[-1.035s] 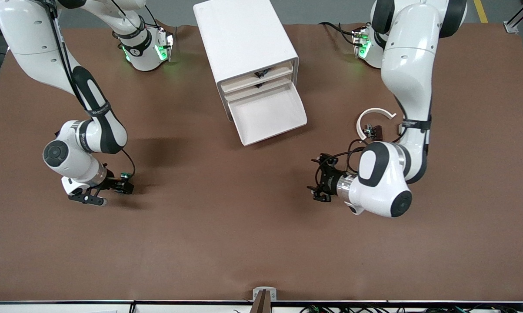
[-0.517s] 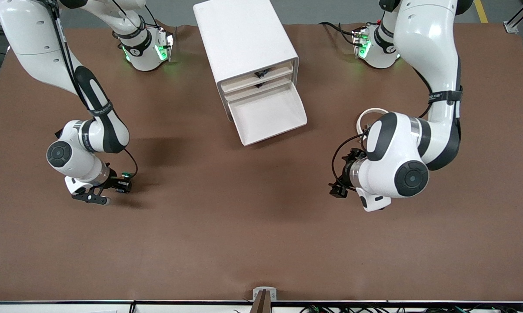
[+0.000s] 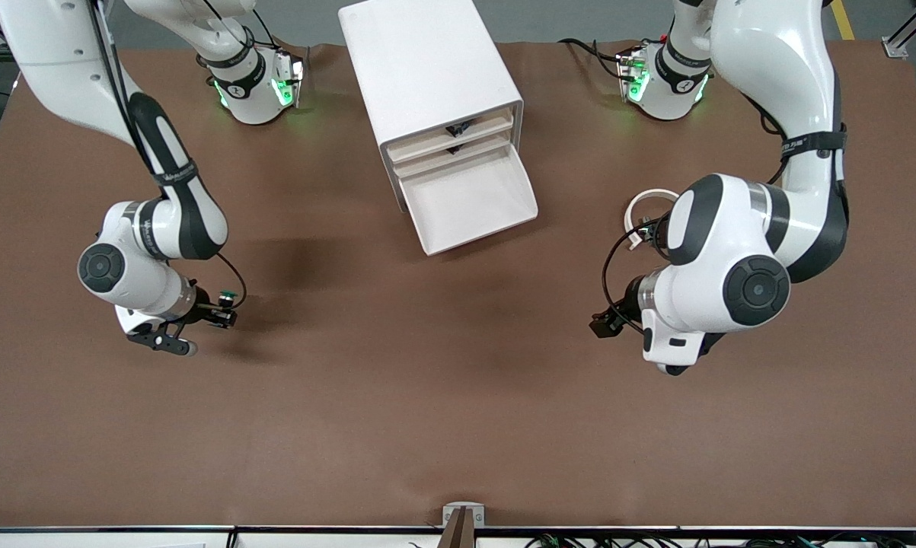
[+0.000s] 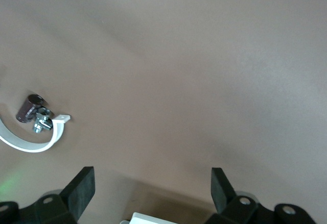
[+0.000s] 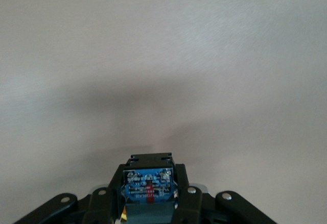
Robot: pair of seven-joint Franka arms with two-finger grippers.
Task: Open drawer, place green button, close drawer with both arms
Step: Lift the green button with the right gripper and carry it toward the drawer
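Observation:
The white cabinet (image 3: 427,68) stands at the robots' side of the table. Its lowest drawer (image 3: 469,202), a shallow white tray, is pulled out and holds nothing. My right gripper (image 3: 224,313) is shut on the button (image 3: 228,294), whose green cap points up, and holds it just above the table toward the right arm's end. In the right wrist view the button's bluish base (image 5: 148,185) sits between the fingers. My left gripper (image 3: 602,326) is open and empty over bare table, mostly hidden under its wrist. The left wrist view shows its spread fingertips (image 4: 82,189).
A white ring with small black-brown parts (image 3: 644,204) lies beside the left arm's forearm; it also shows in the left wrist view (image 4: 36,132). Two upper drawers with black handles (image 3: 458,129) are shut. Brown table mat (image 3: 397,380) spreads toward the front camera.
My left arm has drawn back toward its own end of the table and its wrist has turned. My right gripper has risen slightly with the button.

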